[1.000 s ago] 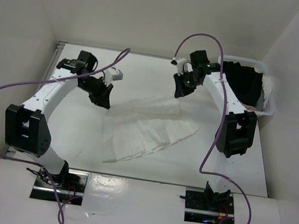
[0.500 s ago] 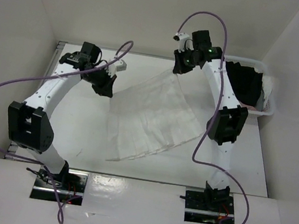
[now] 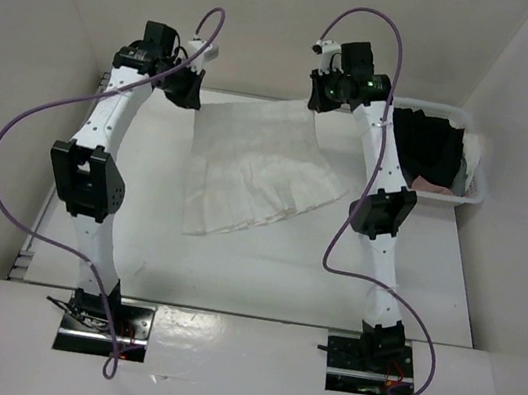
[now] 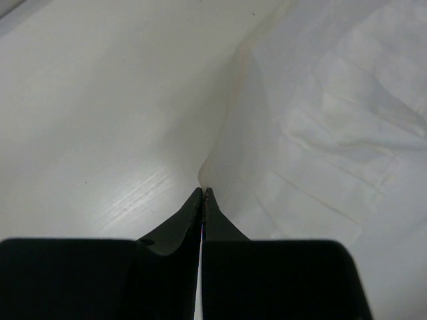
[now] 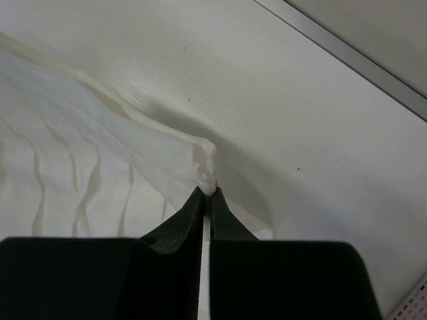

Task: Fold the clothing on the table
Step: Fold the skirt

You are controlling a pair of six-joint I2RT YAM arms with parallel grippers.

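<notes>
**White worktop, clothing pinched at two corners**

The worktop (image 3: 231,273) is plain white and boxed in by pale walls (image 3: 274,17), with a grey rail (image 5: 347,57) running along its far edge. The clothing (image 3: 253,170) sits in the far middle of it, between the two arms. It is thin, white and pleated, with its narrow folds fanning out towards the near side.

Its far edge is stretched almost straight from one hand to the other, close to the rail. The near hem lies loose on the worktop, slanting down to the left.

The left hand (image 3: 188,94) is closed tight on the far left corner. From its wrist camera the black fingers meet with only a sliver of fabric between them, and the cloth falls away to the right.

The right hand (image 3: 318,100) is likewise clamped on the far right corner. A small bunched tip of ribbed fabric pokes out just past its fingertips, and the raised edge casts a shadow on the worktop.

At the far right stands a white bin (image 3: 475,187) holding a black garment (image 3: 429,149) and a pink cloth (image 3: 435,186), well apart from the clothing. Purple cables (image 3: 7,155) loop off both arms.
</notes>
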